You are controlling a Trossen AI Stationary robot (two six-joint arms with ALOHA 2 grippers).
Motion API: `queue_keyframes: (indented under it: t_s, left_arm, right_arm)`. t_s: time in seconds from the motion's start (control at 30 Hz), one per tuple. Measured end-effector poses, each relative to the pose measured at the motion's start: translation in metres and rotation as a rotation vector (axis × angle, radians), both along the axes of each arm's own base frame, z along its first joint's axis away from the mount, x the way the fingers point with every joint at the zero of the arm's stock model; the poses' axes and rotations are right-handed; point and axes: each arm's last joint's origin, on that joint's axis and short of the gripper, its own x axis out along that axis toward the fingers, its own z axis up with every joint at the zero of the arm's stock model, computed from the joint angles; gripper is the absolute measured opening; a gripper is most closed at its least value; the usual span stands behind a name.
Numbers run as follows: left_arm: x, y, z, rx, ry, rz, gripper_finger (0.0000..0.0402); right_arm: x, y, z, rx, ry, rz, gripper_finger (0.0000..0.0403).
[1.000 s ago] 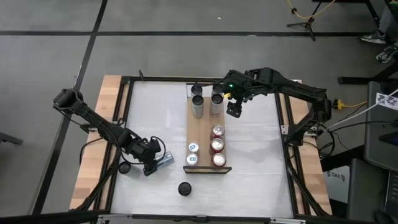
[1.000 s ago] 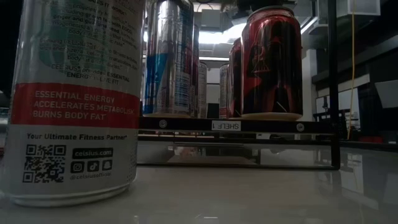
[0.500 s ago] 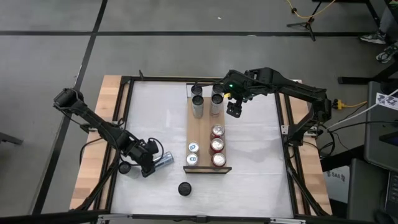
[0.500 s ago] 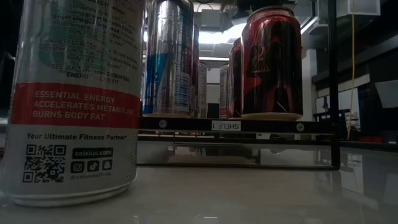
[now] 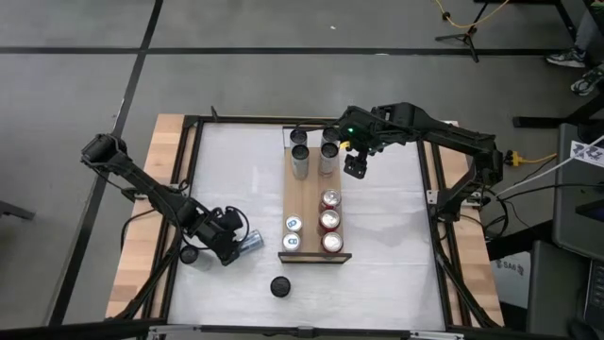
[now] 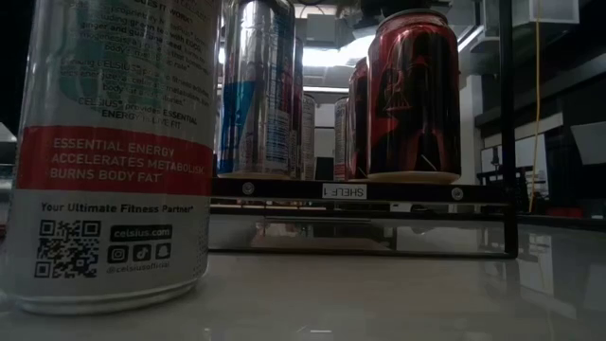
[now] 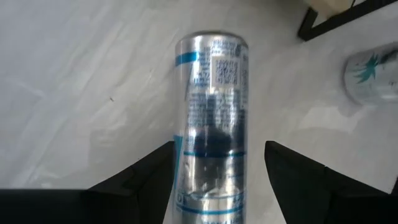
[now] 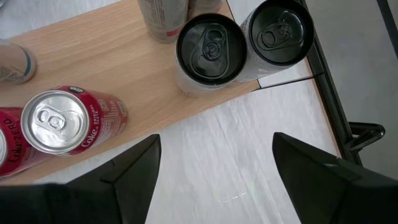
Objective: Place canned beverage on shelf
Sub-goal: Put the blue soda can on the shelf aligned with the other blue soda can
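We see the left gripper [image 5: 229,247] low over the white table [image 5: 236,170], near the table's left front part. A silver can [image 7: 211,118] lies on its side there, and the two dark fingers [image 7: 146,180] stand apart, one on each side of the can. We cannot tell if they touch it. The can lies just left of the shelf [image 5: 311,194], near the shelf's front end, and is not on it. The shelf is a long brown board in the middle of the table. It holds three red cans [image 5: 329,220] on its right side, two cans with blue and white tops [image 5: 292,232] on its left side, and dark-topped cans [image 8: 210,50] at the far end. The right gripper [image 5: 355,168] hangs above the table just right of the shelf's far end, with its fingers apart and nothing between them. One more can [image 5: 280,285] stands alone near the front edge of the table.
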Motion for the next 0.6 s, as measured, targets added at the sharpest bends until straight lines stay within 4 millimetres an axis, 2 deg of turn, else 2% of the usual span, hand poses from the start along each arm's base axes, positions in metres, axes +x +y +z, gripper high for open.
queue_keyframes:
  t_s: [0.37,0.6]
  left_arm:
    - [0.011,-0.008,-0.025,0.038,0.100,-0.012,0.0237]
    - [0.019,-0.012,-0.036,0.066,0.098,-0.053,0.0238]
  right_arm:
    - [0.000,0.000,0.000,0.000,0.000,0.000,0.0298]
    - [0.000,0.000,0.000,0.000,0.000,0.000,0.0298]
